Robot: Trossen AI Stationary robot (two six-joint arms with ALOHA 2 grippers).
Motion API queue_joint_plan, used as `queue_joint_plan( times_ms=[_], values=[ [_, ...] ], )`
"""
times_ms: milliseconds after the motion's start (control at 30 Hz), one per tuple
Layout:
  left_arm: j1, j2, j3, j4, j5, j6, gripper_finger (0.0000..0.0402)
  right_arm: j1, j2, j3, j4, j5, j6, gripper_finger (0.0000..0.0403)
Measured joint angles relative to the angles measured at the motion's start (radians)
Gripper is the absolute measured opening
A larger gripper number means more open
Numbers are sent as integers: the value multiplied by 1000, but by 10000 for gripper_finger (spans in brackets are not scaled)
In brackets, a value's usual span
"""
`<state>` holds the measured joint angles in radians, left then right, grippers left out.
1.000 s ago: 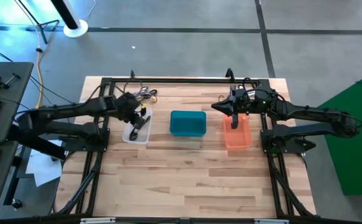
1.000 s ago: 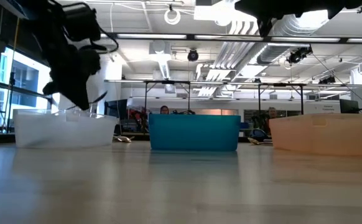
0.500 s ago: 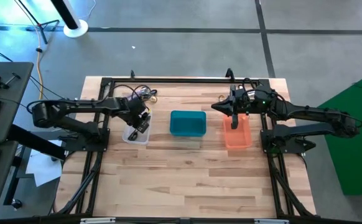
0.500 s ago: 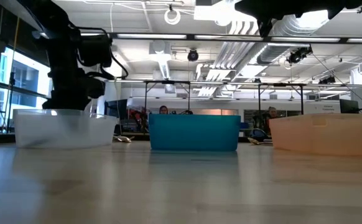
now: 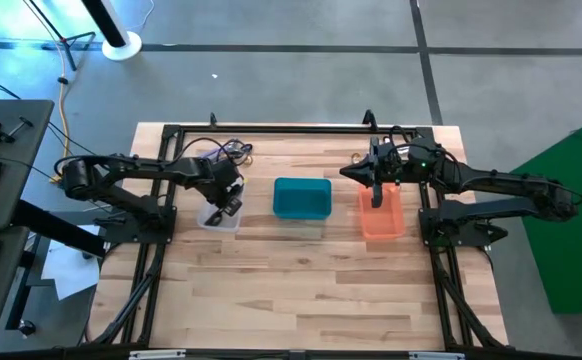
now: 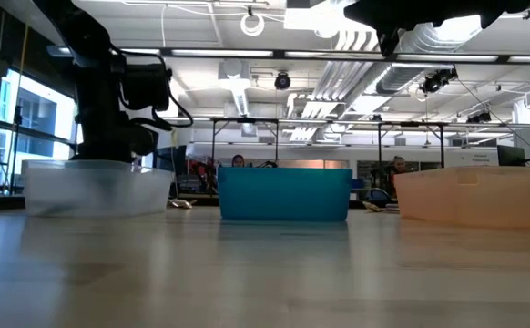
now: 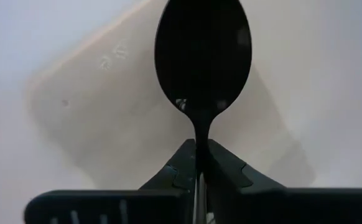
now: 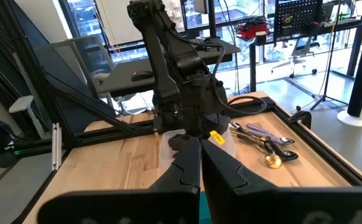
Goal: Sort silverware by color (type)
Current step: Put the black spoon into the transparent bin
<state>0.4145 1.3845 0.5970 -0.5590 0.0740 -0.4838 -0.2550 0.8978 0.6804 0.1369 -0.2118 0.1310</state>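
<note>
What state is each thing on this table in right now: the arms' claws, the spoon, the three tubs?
Left gripper: shut on the black spoon, down in the clear bin.
Black spoon: held by its handle.
Right gripper: shut, empty, over the orange bin.
Clear bin: upright.
Teal bin: upright, empty.
Orange bin: upright.

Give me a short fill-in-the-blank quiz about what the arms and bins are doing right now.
1. The left gripper pinches a black ____ by its handle.
2. That gripper is lowered into the ____ bin.
3. Between the other two bins stands the ____ bin.
4. The right gripper hangs over the ____ bin.

Missing words: spoon; clear; teal; orange
</note>
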Motion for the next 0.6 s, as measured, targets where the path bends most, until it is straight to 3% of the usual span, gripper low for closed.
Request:
queue_joint_plan(
  times_ms=[600],
  values=[
    [0,-13,-3,15,-33,71,158,0,0,0,-26,9,3,0]
  ],
)
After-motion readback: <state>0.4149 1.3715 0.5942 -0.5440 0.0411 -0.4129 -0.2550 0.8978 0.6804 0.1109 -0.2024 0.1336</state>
